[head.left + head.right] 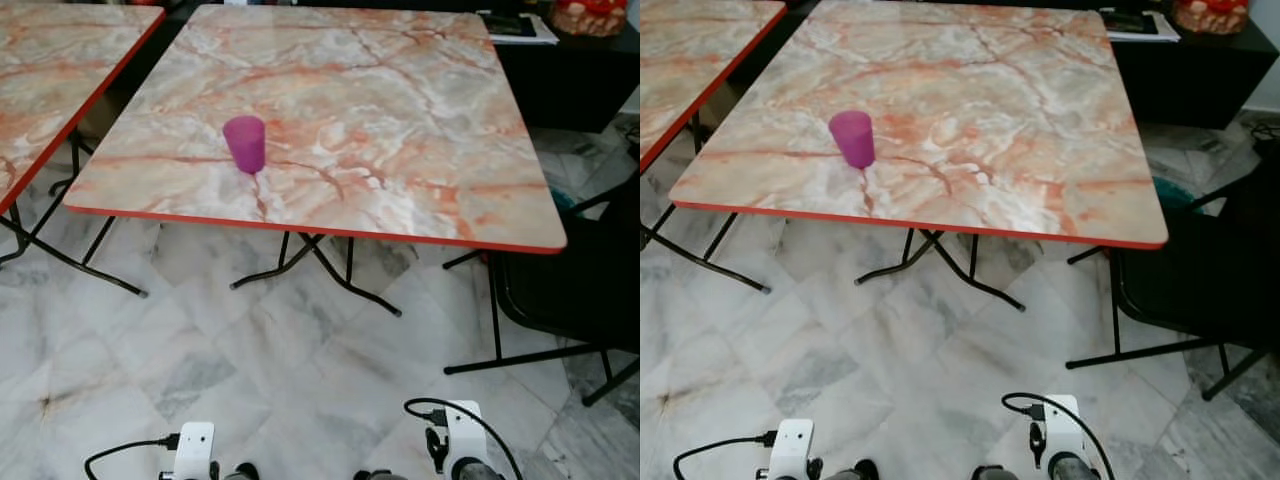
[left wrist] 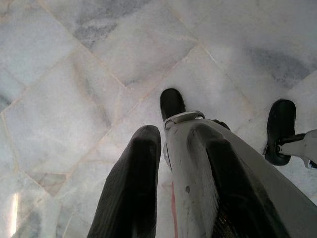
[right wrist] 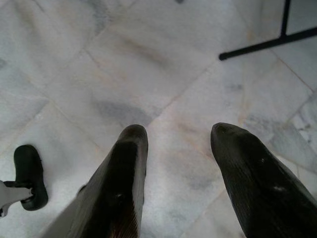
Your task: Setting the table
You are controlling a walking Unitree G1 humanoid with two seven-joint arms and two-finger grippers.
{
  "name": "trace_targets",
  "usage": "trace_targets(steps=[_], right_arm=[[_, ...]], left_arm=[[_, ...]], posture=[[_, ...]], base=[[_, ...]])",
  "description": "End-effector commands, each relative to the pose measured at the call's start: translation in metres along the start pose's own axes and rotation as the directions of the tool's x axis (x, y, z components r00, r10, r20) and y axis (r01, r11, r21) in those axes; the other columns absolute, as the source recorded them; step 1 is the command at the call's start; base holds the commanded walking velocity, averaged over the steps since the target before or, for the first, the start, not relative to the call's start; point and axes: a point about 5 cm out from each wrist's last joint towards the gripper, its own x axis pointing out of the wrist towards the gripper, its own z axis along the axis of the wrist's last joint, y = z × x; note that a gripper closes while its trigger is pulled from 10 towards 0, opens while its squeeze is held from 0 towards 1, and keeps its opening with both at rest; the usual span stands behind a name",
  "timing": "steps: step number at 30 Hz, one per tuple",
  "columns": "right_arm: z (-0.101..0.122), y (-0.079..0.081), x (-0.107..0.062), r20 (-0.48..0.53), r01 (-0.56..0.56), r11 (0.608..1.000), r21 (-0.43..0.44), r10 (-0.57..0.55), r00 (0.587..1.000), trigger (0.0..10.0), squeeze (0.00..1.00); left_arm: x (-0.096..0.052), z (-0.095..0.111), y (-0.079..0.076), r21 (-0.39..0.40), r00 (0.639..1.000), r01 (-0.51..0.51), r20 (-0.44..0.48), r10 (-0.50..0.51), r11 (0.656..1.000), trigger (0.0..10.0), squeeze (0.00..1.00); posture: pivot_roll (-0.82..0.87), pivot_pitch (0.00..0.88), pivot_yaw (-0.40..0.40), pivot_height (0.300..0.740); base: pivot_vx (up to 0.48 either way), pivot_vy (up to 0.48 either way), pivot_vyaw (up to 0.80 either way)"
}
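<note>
Both arms hang low over the white marble floor (image 1: pixel 300 380). The left gripper (image 2: pixel 171 148) and the right gripper (image 3: pixel 178 136) each point down at the tiles, fingers spread apart with nothing between them. Ahead stands a folding table (image 1: pixel 400 120) with an orange-veined marble top and red edge. A purple cup (image 1: pixel 245 143) stands upright near its front left. A black chair (image 1: pixel 580 290) sits right; a second table (image 1: pixel 50 60) left

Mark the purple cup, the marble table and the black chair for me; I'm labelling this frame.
purple cup (image 1: pixel 245 143), left eye view, its side wall.
marble table (image 1: pixel 400 110), left eye view, bare top.
black chair (image 1: pixel 575 290), left eye view, its seat.
</note>
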Motion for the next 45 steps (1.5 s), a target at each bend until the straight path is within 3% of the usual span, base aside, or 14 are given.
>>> trace_targets(steps=[1, 23, 30, 45], right_arm=[[-0.0063, 0.0002, -0.0013, -0.025, 0.005, 1.0, 0.013, -0.004, 1.0, 10.0, 0.0], [-0.0076, 0.0018, -0.0013, -0.036, 0.008, 1.0, 0.025, -0.007, 0.999, 10.0, 0.0], [-0.0059, 0.0015, -0.0011, -0.024, 0.007, 1.0, 0.014, -0.007, 1.0, 10.0, 0.0], [-0.0069, 0.0017, -0.0013, -0.028, 0.006, 1.0, 0.023, -0.005, 1.0, 10.0, 0.0]], left_arm=[[-0.0045, -0.0226, -0.0026, -0.017, 0.996, 0.001, -0.085, -0.003, 1.0, 10.0, 0.0], [-0.0042, -0.0209, -0.0031, -0.034, 0.997, 0.02, -0.076, -0.022, 0.999, 10.0, 0.0], [-0.0041, -0.0204, -0.0032, -0.035, 0.997, 0.009, -0.072, -0.012, 0.999, 10.0, 0.0], [-0.0043, -0.0213, -0.0035, -0.031, 0.997, 0.012, -0.076, -0.014, 0.999, 10.0, 0.0]], posture=[[-0.06, 0.213, -0.032, 0.74], [-0.05, 0.21, -0.029, 0.74], [-0.05, 0.211, -0.031, 0.74], [-0.05, 0.209, -0.03, 0.74]], base=[[0.255, 0.0, -0.45], [0.0, 0.0, -0.46], [0.0, 0.0, 0.0], [0.259, 0.0, -0.25]])
